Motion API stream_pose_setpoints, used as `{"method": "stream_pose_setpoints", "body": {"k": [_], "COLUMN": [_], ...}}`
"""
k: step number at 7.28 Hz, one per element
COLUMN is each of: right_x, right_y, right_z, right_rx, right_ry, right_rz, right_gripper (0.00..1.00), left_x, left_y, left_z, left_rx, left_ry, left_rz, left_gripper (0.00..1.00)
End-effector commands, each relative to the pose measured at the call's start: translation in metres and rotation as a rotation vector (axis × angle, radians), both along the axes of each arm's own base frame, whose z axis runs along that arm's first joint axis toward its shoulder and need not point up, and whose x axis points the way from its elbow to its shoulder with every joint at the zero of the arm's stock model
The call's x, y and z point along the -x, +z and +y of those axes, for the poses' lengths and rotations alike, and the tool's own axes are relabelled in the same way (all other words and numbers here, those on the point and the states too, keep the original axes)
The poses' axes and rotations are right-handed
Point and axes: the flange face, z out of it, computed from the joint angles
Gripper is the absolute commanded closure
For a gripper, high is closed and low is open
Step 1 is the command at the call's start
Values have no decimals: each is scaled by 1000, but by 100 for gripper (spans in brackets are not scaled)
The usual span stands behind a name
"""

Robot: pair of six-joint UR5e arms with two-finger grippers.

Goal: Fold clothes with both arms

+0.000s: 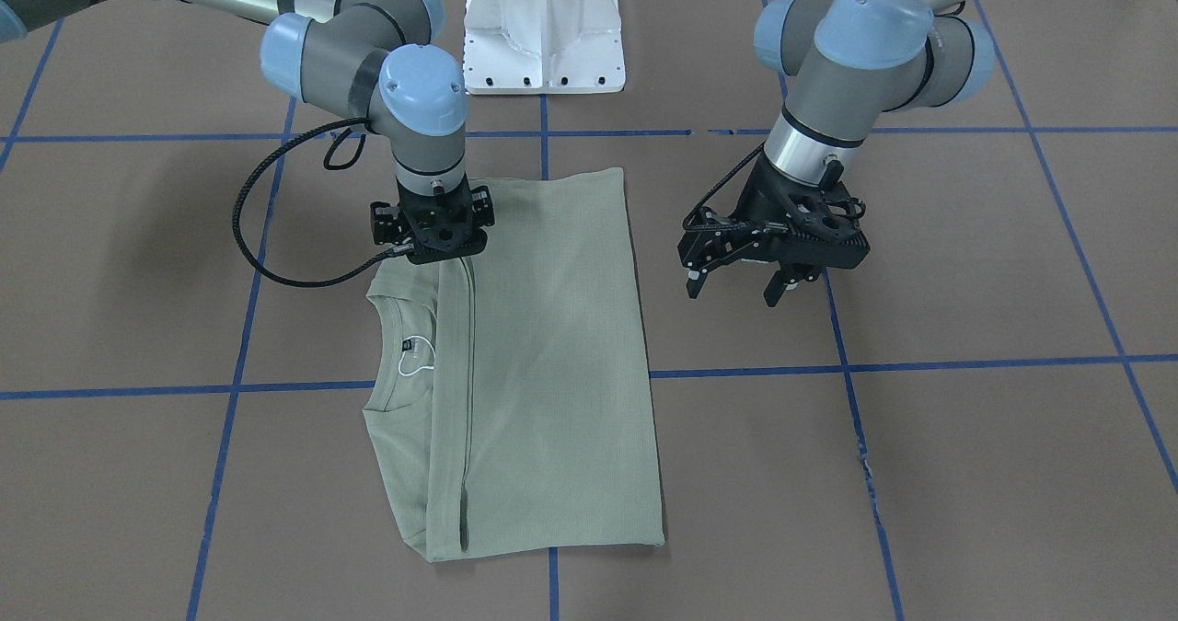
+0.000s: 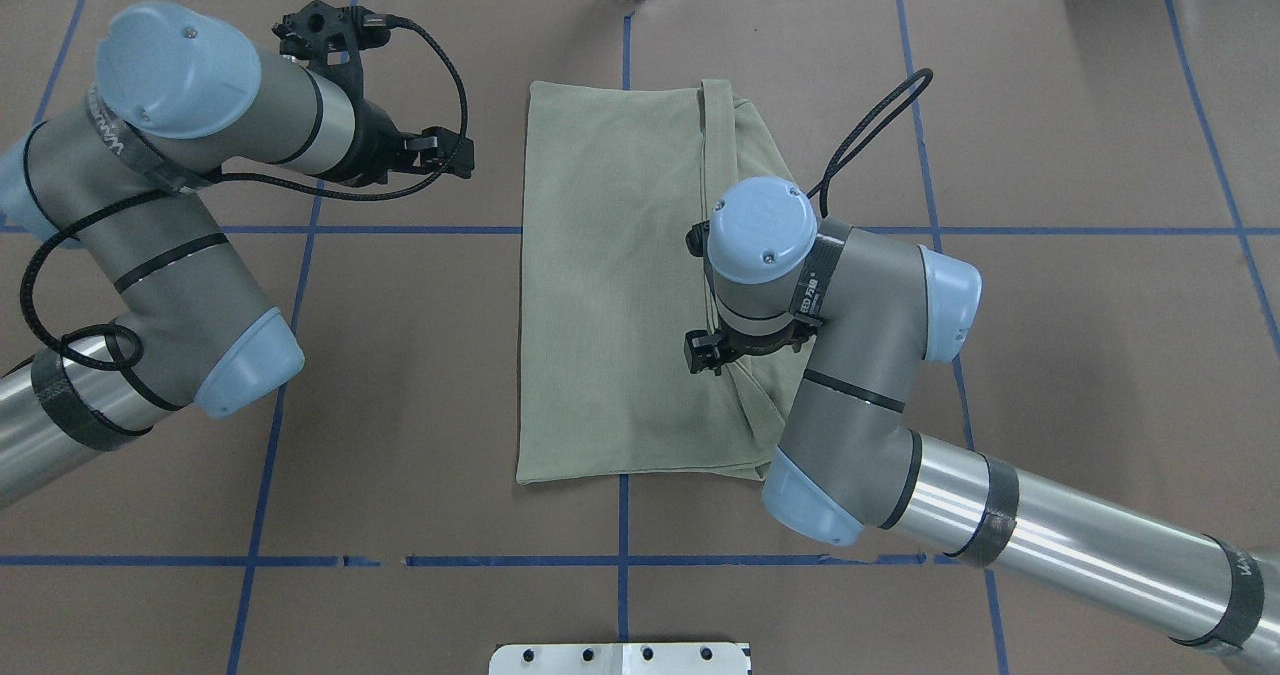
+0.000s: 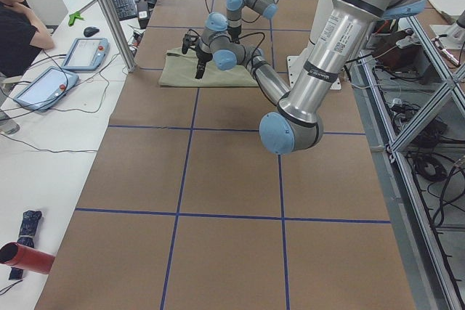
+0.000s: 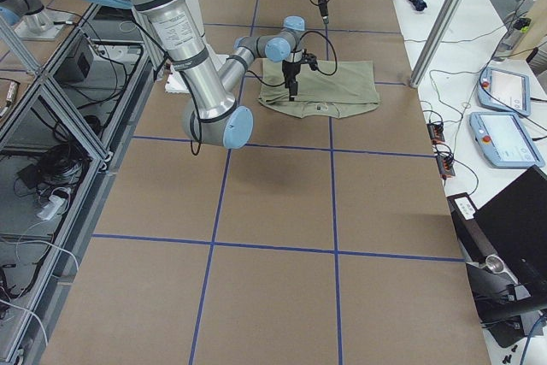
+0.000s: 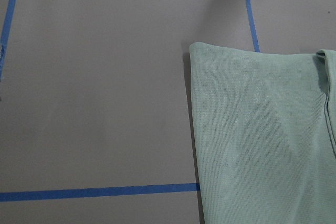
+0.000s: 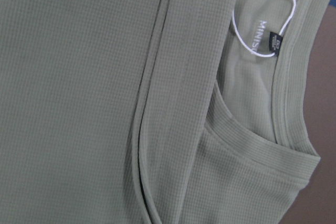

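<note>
The sage-green shirt [image 1: 552,354] lies flat mid-tabletop [image 1: 966,474], folded into a long rectangle. Its long axis runs from the robot's side out toward the far edge, crossing a blue tape line [image 1: 920,364]. The neckline opens toward the robot's right, with the black neck label [image 1: 408,345] and the white string loop [image 1: 416,361] showing inside it. A folded-over panel covers the rest, its hem lying along the long axis.

The right tool [image 1: 433,244] points straight down at the shirt's shoulder edge. It is holding nothing, but I cannot tell how far its fingers are open. The left tool [image 1: 732,294] hovers beside the shirt over bare tabletop, fingers spread and holding nothing.
</note>
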Motion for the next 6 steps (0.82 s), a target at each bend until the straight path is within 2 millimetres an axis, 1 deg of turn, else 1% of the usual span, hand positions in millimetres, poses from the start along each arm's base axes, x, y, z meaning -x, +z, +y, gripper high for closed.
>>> {"method": "stream_pose_setpoints", "body": {"k": [1, 4, 5, 6], "right_x": [12, 5, 0, -5], "right_y": [16, 28, 34, 46], "right_z": [5, 1, -2, -2], "right_rx": [10, 13, 17, 23], "right_ry": [-11, -10, -4, -2], "right_rz": [32, 47, 53, 67], "right_gripper": [0, 0, 0, 0], "left_x": [0, 0, 0, 1], "left_y": [0, -2, -2, -3], "left_z": [0, 1, 1, 3], "left_rx": [1, -2, -1, 1], "left_ry": [-1, 1, 0, 1], "left_rz": [1, 4, 5, 4], "left_gripper": [0, 0, 0, 0]}}
